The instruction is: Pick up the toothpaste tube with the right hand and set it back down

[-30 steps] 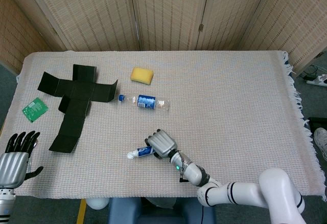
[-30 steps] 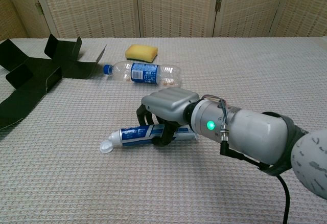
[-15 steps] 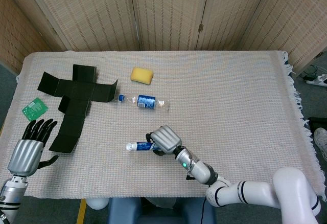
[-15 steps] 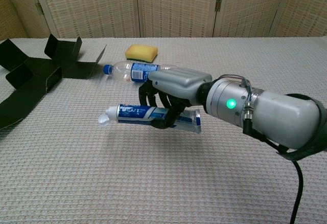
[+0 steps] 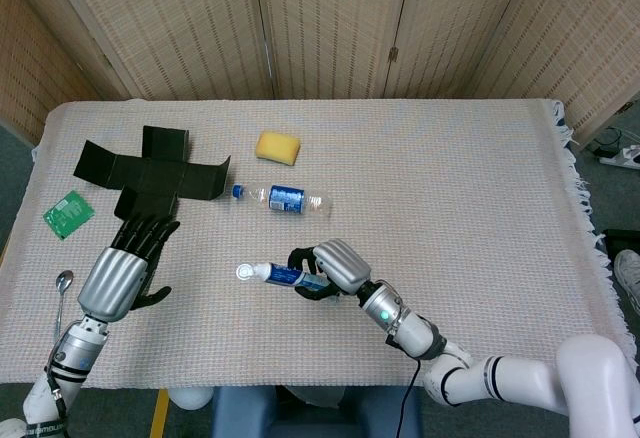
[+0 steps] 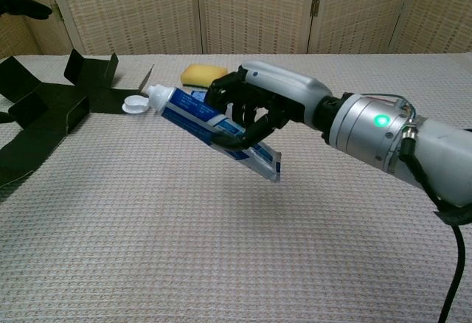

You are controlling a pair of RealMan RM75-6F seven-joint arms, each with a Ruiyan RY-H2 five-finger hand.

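The left hand (image 5: 117,276) has come forward over the table's left front edge, fingers spread, holding nothing. Toward the front middle, the right hand (image 5: 335,265) grips the toothpaste tube (image 5: 274,274) — now raised clear of the cloth, cap tilted up.

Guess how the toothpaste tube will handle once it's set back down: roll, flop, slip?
The toothpaste tube, held by the right hand, keeps straight while tilted, so it's probably fairly stiff. Its flat crimped tail should resist rolling on the woven cloth. The round cap end may pivot slightly.
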